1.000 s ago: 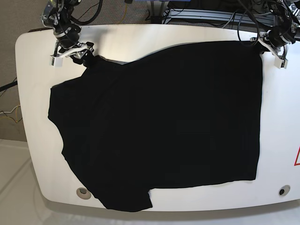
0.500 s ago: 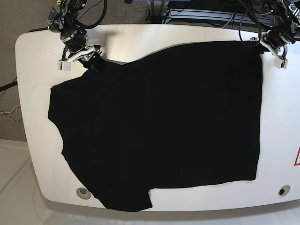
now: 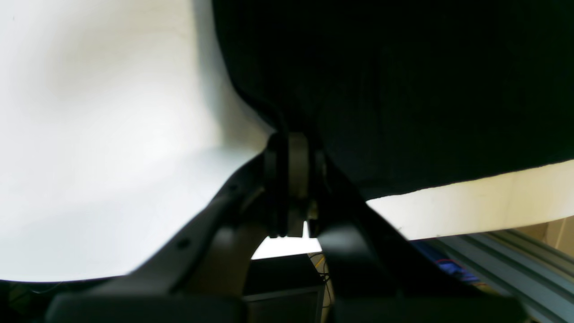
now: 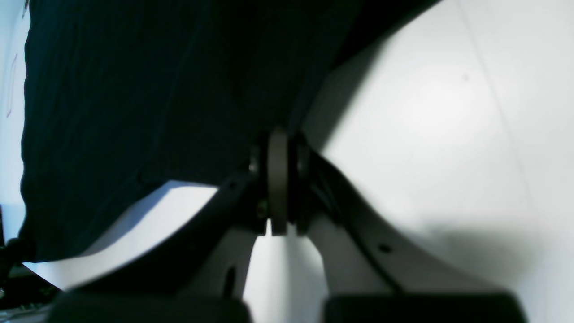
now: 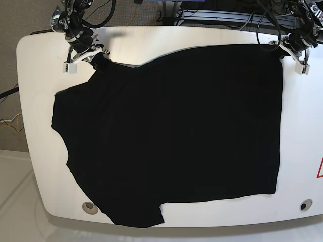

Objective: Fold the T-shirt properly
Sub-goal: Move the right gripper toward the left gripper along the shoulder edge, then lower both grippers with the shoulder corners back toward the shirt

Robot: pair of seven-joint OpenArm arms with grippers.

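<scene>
T-shirt (image 5: 171, 131) lies spread flat across the white table (image 5: 30, 75), unfolded. Right gripper (image 5: 98, 59) pinches the far-left cloth edge; left gripper (image 5: 284, 50) pinches the far-right corner. No fold is made yet; every fold remains, by my judgement.

Left gripper (image 3: 291, 148) and right gripper (image 4: 278, 148) fingers pinched closed.

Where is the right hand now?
In the base view, the right hand is at the table's far left corner, shut on the T-shirt's far left edge.
</scene>
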